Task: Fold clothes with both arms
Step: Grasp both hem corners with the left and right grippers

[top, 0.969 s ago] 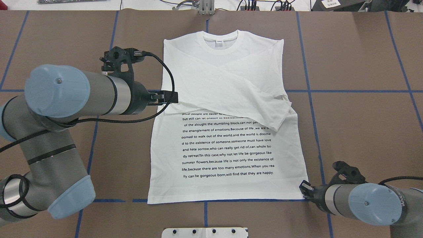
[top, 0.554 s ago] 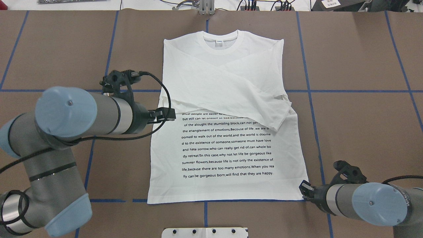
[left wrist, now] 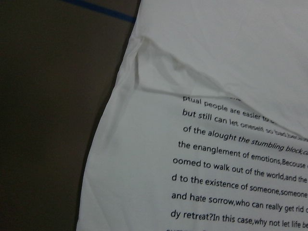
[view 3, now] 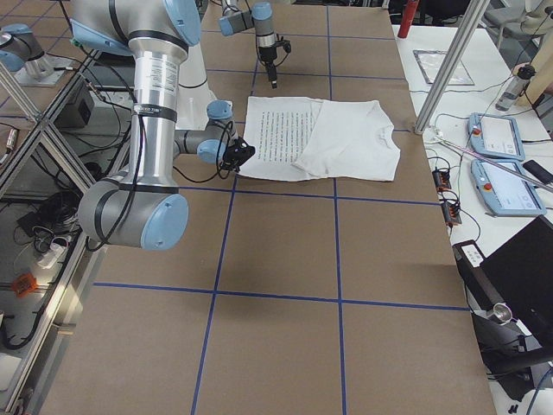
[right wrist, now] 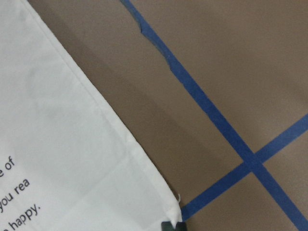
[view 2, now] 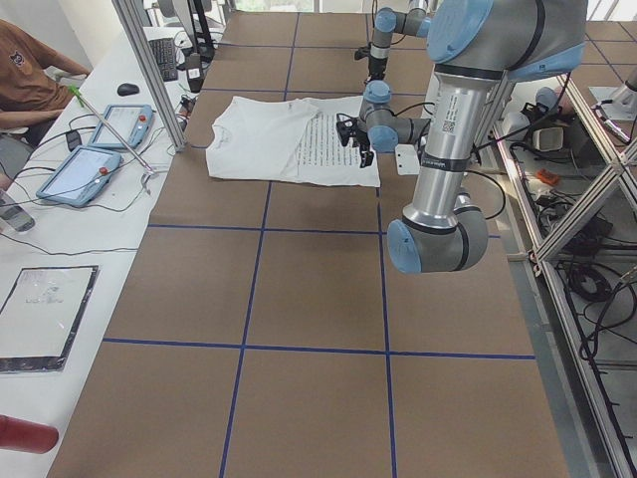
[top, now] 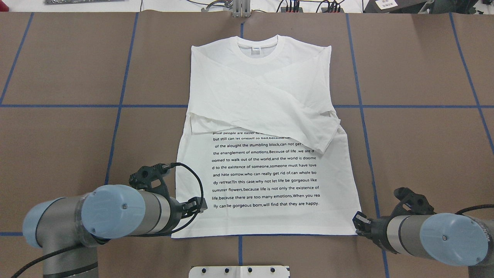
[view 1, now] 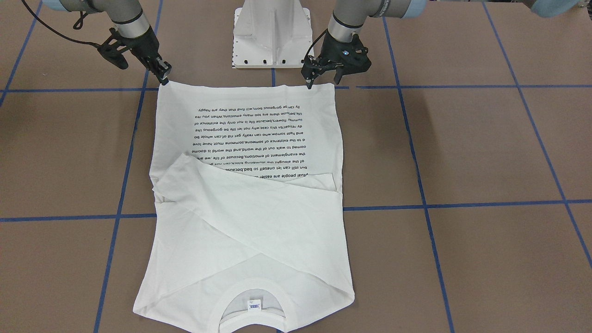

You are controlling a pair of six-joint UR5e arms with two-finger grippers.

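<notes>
The white T-shirt (top: 262, 96) lies flat on the brown table, collar far from me. Both sleeves are folded across its chest, above the lines of black text. My left gripper (top: 196, 205) hovers over the shirt's lower left part, just above the hem, and looks open; the front-facing view shows that gripper (view 1: 309, 78) at the hem edge. My right gripper (top: 358, 222) stands at the lower right hem corner and is shut. In the right wrist view a dark fingertip (right wrist: 166, 225) touches the shirt (right wrist: 57, 144) at its corner. The left wrist view shows the shirt (left wrist: 216, 72) and no fingers.
The white pedestal base (view 1: 270, 32) stands just behind the hem. Blue tape lines (top: 405, 106) cross the brown table cover. Beyond the collar end, a metal post (view 2: 149, 70), tablets (view 2: 100, 149) on a side desk and a seated person (view 2: 30, 70) appear.
My left arm has swung from the folded sleeve cuff at the shirt's left edge back toward me, down to the left end of the hem. The right gripper has hardly moved.
</notes>
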